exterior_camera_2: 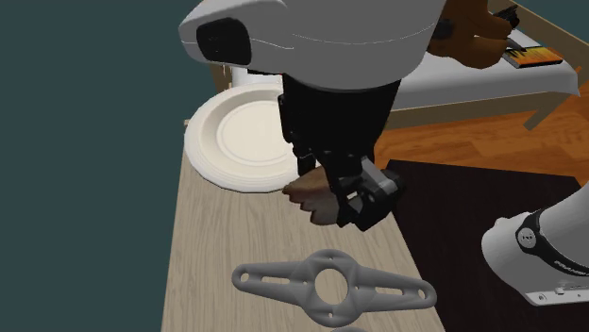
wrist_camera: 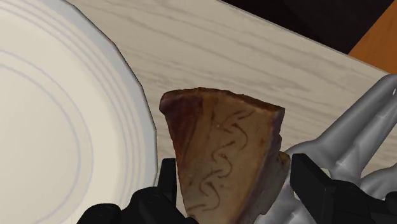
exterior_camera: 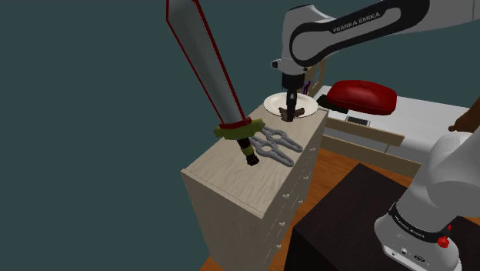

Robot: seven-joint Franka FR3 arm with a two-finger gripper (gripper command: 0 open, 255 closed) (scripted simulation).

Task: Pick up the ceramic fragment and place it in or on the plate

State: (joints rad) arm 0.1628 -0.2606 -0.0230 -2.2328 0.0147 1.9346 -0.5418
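A brown ceramic fragment (wrist_camera: 222, 153) with a curly line pattern sits clasped between my black fingers (wrist_camera: 167, 184). My gripper (wrist_camera: 238, 188) is shut on it. The fragment (exterior_camera_2: 307, 193) is over the pale wooden dresser top, just beside the rim of the white plate (exterior_camera_2: 236, 132), on the side toward the grey tool. Whether it touches the wood I cannot tell. In the shoulder view the gripper (exterior_camera: 290, 114) points straight down at the near edge of the plate (exterior_camera: 273, 102), with the fragment (exterior_camera: 289, 117) at its tip.
A grey flat tool with ring ends (exterior_camera_2: 330, 283) lies on the dresser (exterior_camera: 246, 185) close in front of the gripper. A large red-edged sword (exterior_camera: 208, 69) stands tilted at the dresser's edge. A red cushion (exterior_camera: 361, 96) lies on the bed beyond.
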